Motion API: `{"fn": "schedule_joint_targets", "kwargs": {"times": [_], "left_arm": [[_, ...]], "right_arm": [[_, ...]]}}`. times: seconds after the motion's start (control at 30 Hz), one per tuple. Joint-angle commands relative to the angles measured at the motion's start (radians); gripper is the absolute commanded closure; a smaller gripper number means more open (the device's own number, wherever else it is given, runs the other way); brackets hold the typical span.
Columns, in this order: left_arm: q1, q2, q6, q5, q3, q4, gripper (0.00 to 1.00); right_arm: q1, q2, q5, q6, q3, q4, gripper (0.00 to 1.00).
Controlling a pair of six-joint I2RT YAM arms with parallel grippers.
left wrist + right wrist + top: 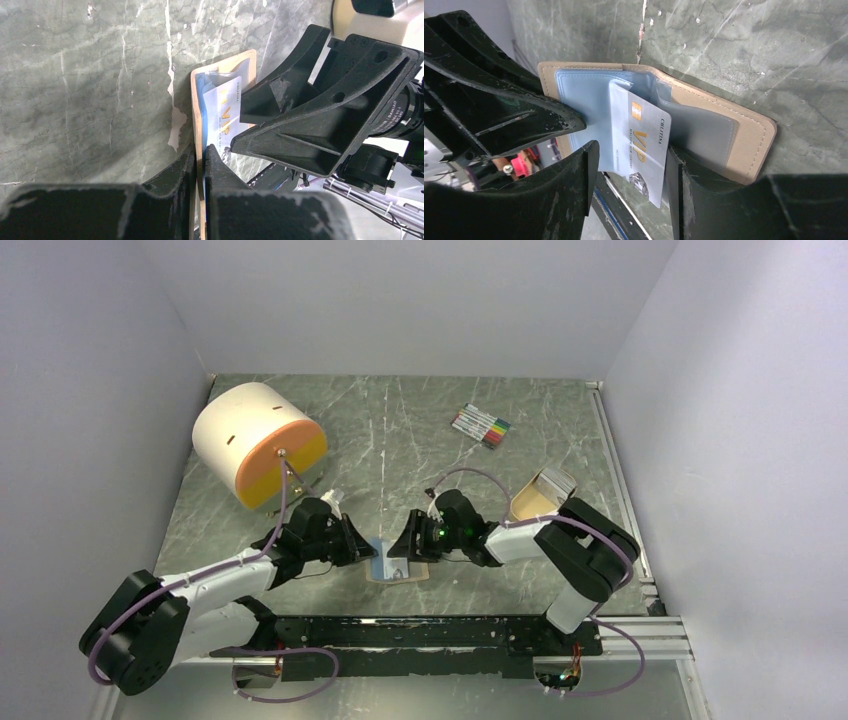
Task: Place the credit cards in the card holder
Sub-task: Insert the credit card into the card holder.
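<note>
The card holder (404, 571) lies open on the green table (400, 440), near the front, between the two arms. Its blue see-through pockets face up. The left gripper (200, 162) has its fingers pressed close together, pinching the tan edge of the card holder. One credit card (644, 145) with gold "VIP" letters has its far end in among the blue pockets, and the rest sticks out. The right gripper (633, 150) has its fingers spread, one on each side of the card. One finger touches the card's edge, but I cannot tell if they squeeze it. Far back lie coloured pens (481, 425). A tan tray (535, 502) sits by the right arm. A big round white and orange thing (258, 440) sits on the left.
</note>
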Motion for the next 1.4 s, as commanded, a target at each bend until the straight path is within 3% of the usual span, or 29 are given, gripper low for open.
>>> {"fn": "schedule_joint_targets", "kwargs": {"times": [0.0, 0.37, 0.6, 1.17, 1.37], "left_arm": [[-0.006, -0.02, -0.001, 0.021, 0.002, 0.028, 0.91], [-0.007, 0.004, 0.013, 0.016, 0.012, 0.027, 0.91], [-0.007, 0.011, 0.014, 0.019, 0.01, 0.033, 0.91], [-0.006, -0.01, 0.006, 0.035, 0.008, 0.05, 0.77], [-0.007, -0.031, -0.003, 0.054, 0.001, 0.069, 0.74]], "right_arm": [[0.006, -0.029, 0.114, -0.11, 0.039, -0.271, 0.46], [0.007, -0.08, 0.128, -0.127, 0.054, -0.326, 0.43], [0.023, -0.05, 0.085, -0.088, 0.052, -0.24, 0.44], [0.071, 0.019, 0.022, 0.022, 0.026, -0.002, 0.45], [0.071, 0.032, -0.005, 0.089, -0.048, 0.183, 0.45]]}}
